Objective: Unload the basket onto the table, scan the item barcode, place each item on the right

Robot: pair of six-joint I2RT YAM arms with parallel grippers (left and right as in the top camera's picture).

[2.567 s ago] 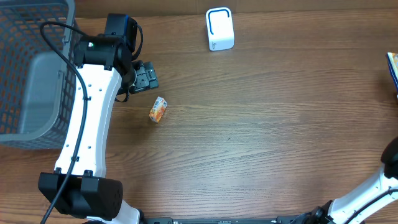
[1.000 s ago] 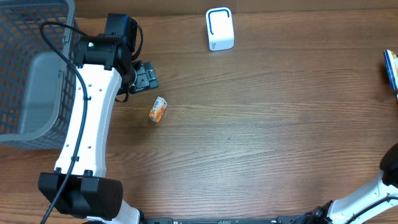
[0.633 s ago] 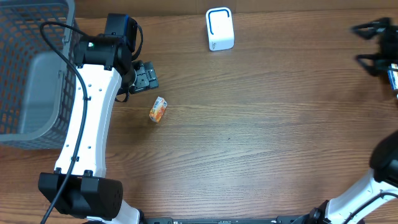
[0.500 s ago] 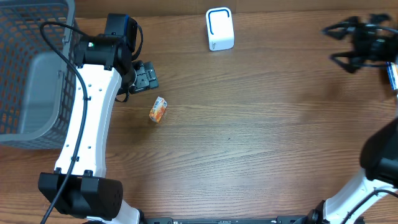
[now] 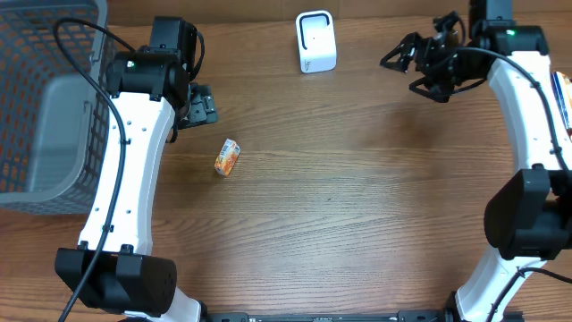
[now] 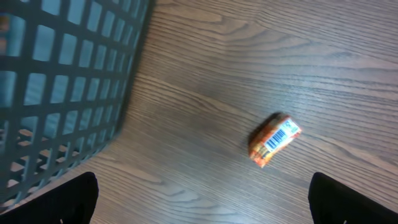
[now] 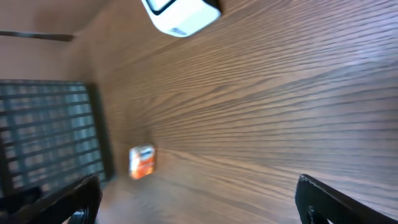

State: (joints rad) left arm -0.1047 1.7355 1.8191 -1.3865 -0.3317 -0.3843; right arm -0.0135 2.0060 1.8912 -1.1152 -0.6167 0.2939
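You have the orange packet (image 6: pixel 273 140) lying on the wooden table (image 6: pixel 249 56) toward 3 o'clock, barcode facing up. The dark mesh basket (image 6: pixel 68 81) fills the 10 o'clock corner, apart from it. The left gripper (image 6: pixel 202 205) shows its fingertips at 7 and 5 o'clock, spread wide.

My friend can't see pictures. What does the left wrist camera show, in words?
A small orange packet lies on a brown wooden table, its barcode showing. A grey mesh basket fills the upper left, and the dark fingertips of the left gripper peek in at both bottom corners, wide apart.
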